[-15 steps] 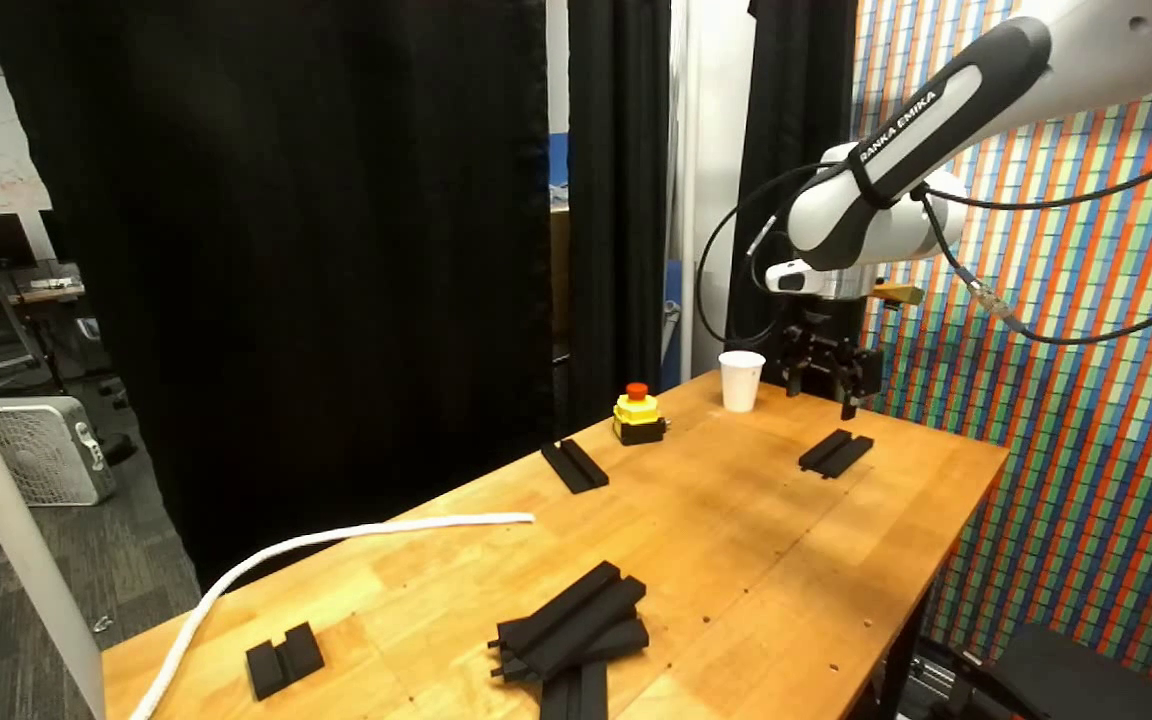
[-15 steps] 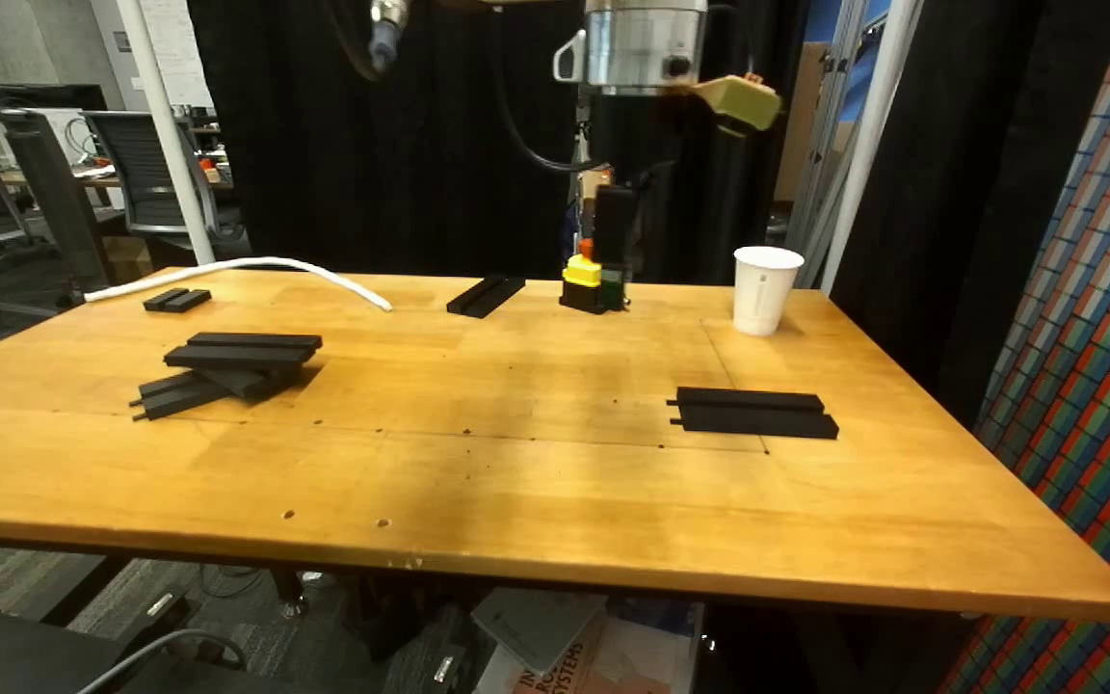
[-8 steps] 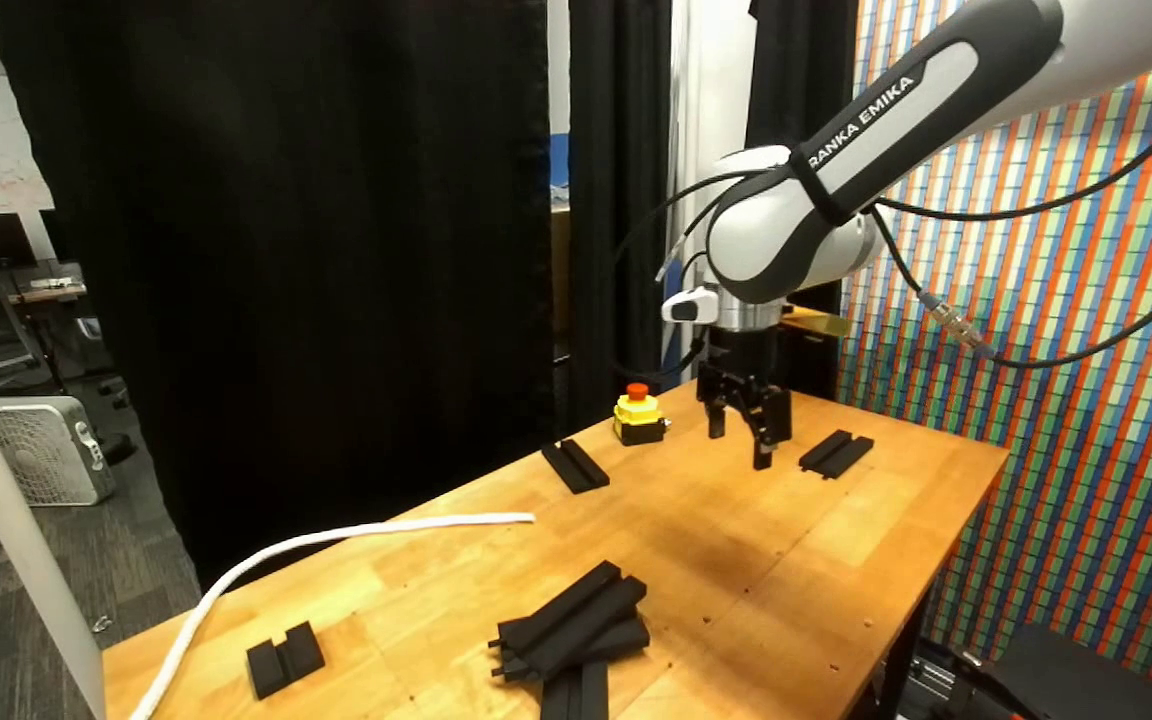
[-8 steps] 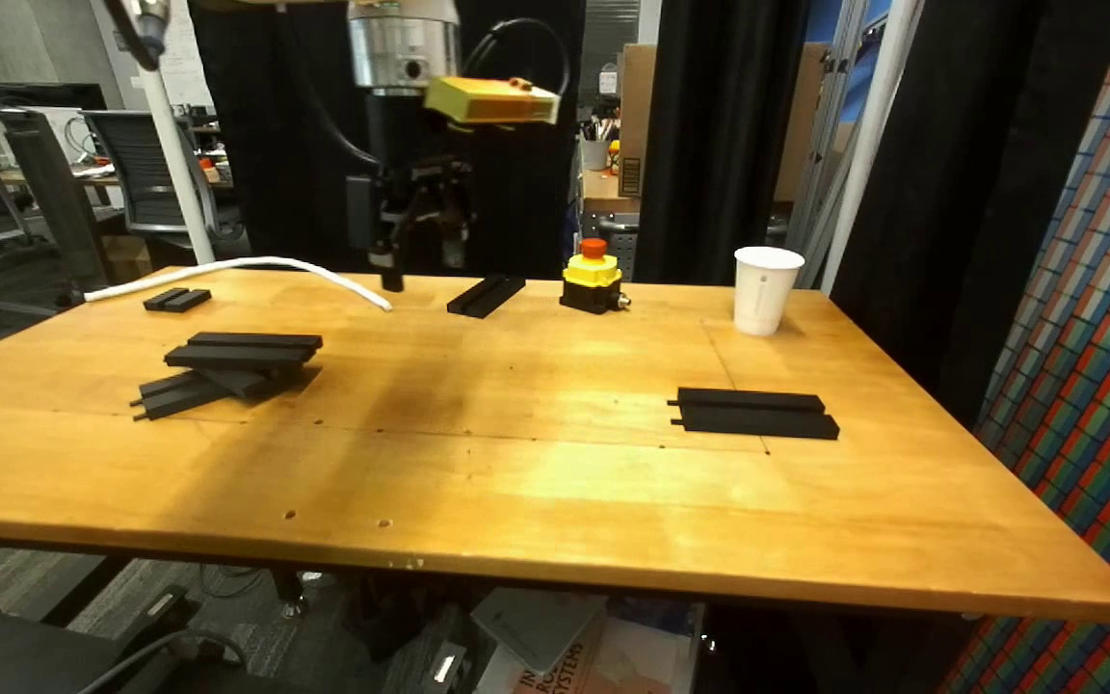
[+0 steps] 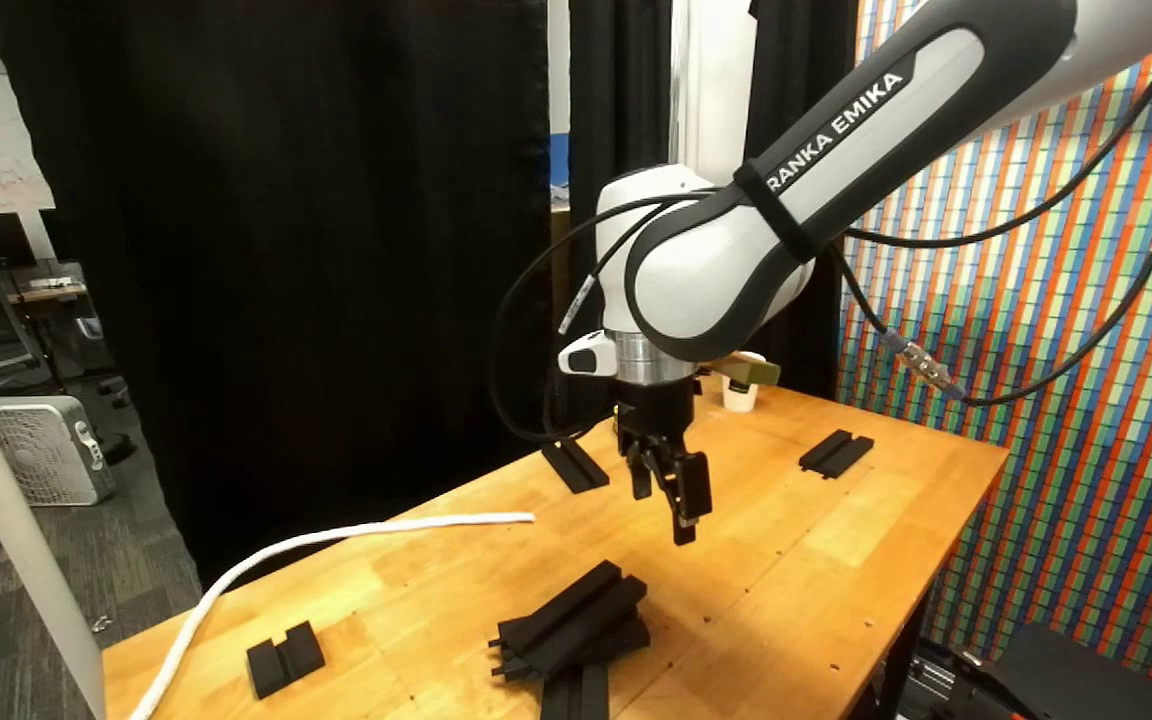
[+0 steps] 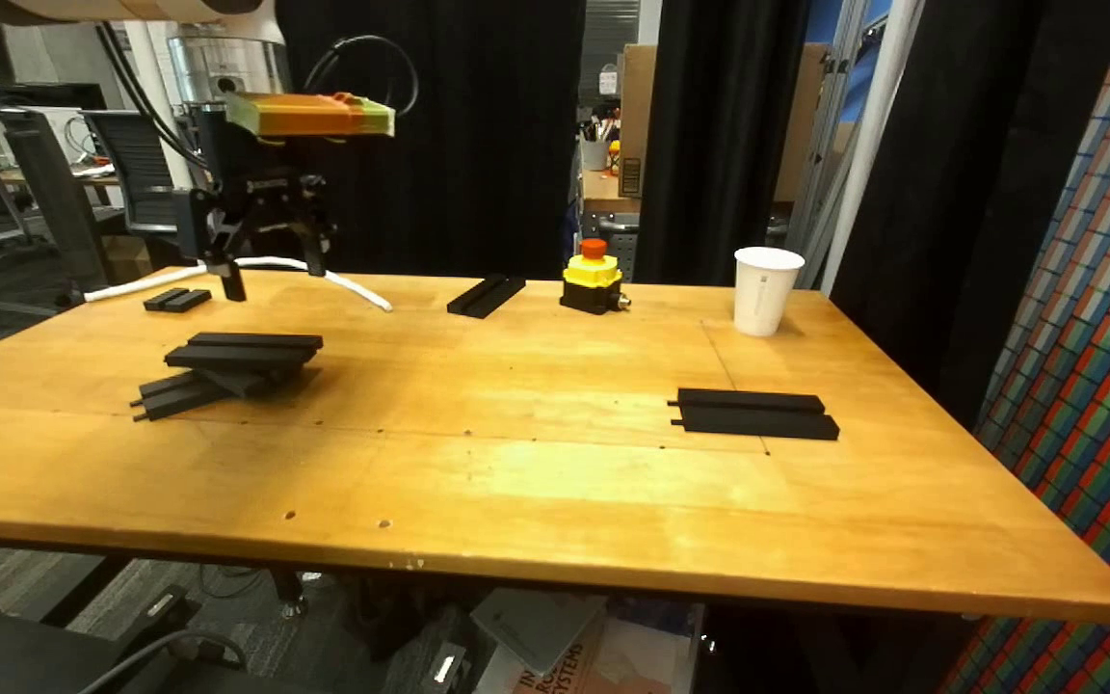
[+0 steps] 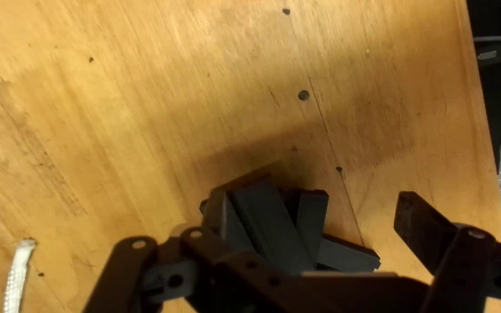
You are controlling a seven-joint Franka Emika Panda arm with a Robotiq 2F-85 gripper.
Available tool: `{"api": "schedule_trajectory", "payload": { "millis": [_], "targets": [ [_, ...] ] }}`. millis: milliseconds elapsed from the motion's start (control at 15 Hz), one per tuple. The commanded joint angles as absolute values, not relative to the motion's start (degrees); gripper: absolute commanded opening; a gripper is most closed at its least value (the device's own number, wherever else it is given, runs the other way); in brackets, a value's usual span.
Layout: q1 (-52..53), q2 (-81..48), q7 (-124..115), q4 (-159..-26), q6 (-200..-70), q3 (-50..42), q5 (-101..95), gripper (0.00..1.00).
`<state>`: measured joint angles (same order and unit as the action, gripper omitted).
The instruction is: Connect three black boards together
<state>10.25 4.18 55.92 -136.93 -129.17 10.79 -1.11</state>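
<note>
While a black curtain hangs along one side, a multicoloured grid wall stands beyond one end of the wooden table. Franka arm reaches in over the table, end pointing down. White curved strip follows the curtain-side edge, well away from the grid wall.

Pile of black boards lies on the table, also well away from that wall (looks like three, grooved lengthwise, stacked crosswise at different angles). Gripper is released, jaws spread well apart, hanging higher than the pile and near it, not touching. Wrist view has the pile low in frame, partly hidden by the gripper, so can't call exact alignment.

More boards of that kind lie flat and well apart from the pile: a single board toward the grid wall, its pronged end facing the pile, and a second single board near the curtain-side edge. Which three the task means, can't tell.

White paper cup stands upright near the curtain side too. Emergency-stop button, red over yellow on a black base, sits between the cup and the second single board. Short black block, grooved like the boards, lies flat near the strip.
</note>
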Motion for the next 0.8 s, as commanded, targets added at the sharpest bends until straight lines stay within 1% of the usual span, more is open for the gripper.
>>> {"api": "schedule_trajectory", "payload": {
  "millis": [0, 400, 733],
  "targets": [
    [13.2, 3.6, 52.8, -135.6, -129.1, 12.5, 0.6, 1.00],
    [17.2, 1.6, 53.2, -134.9, -132.2, 15.9, 0.1, 1.00],
    [18.5, -1.2, 54.7, -134.8, -138.5, 17.7, -1.2, 1.00]
  ]
}}
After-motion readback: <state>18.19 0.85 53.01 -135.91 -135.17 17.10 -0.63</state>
